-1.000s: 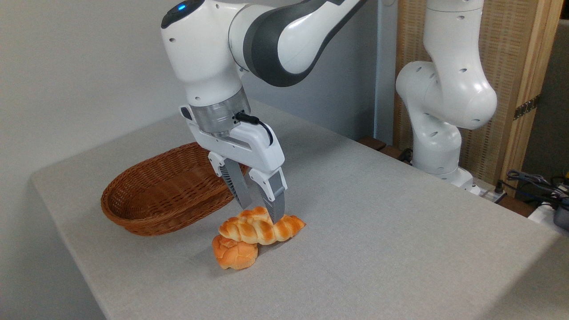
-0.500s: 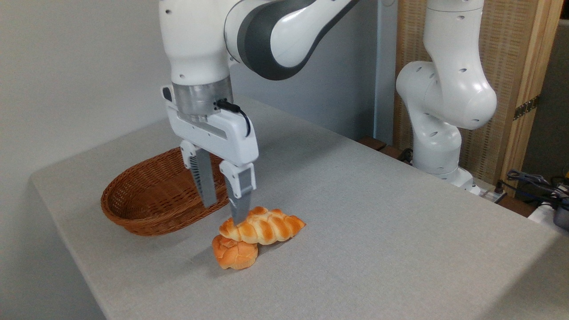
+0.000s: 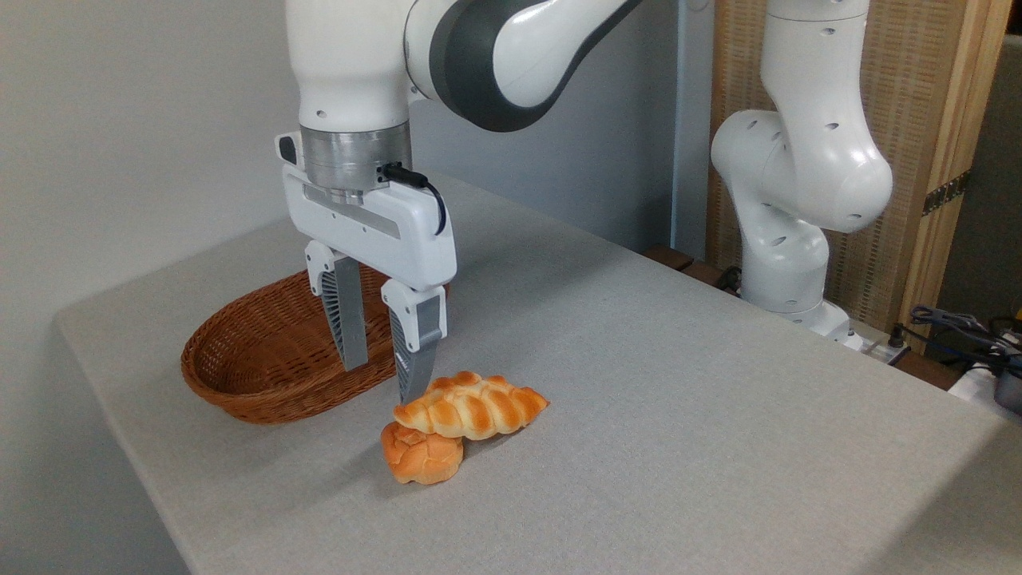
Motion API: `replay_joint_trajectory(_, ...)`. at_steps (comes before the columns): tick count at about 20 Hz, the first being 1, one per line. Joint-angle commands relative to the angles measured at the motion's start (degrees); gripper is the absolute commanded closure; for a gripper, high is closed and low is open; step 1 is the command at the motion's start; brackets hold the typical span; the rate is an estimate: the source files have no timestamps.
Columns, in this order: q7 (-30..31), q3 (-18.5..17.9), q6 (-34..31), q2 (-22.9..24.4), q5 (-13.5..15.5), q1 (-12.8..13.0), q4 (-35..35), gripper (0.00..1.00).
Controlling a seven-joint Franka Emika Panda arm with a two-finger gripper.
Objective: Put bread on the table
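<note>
One braided golden-orange bread [image 3: 471,408] is lying on the grey table [image 3: 679,415], its left end leaning on a round roll [image 3: 421,456]. Gripper [image 3: 382,377] is hovering beside it, fingers spread, holding nothing.

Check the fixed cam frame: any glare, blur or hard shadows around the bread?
Fixed camera: sharp, no glare; soft diffuse light. The bread and round roll cast faint shadows on the table. The open gripper is crisp, no motion blur.
</note>
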State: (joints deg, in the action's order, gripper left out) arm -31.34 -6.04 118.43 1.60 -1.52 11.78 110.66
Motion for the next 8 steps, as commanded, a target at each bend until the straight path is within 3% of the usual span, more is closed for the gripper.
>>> replay_joint_trajectory(1, -5.7, -2.0, -1.7, 0.4, 3.6, 0.1, -0.2, 0.00)
replay_joint_trajectory(5, -8.4, -3.4, -2.3, 0.4, 6.1, 0.1, -0.2, 0.00)
replay_joint_trajectory(8, -7.9, -3.2, -2.4, 0.4, 6.2, 0.2, -0.2, 0.00)
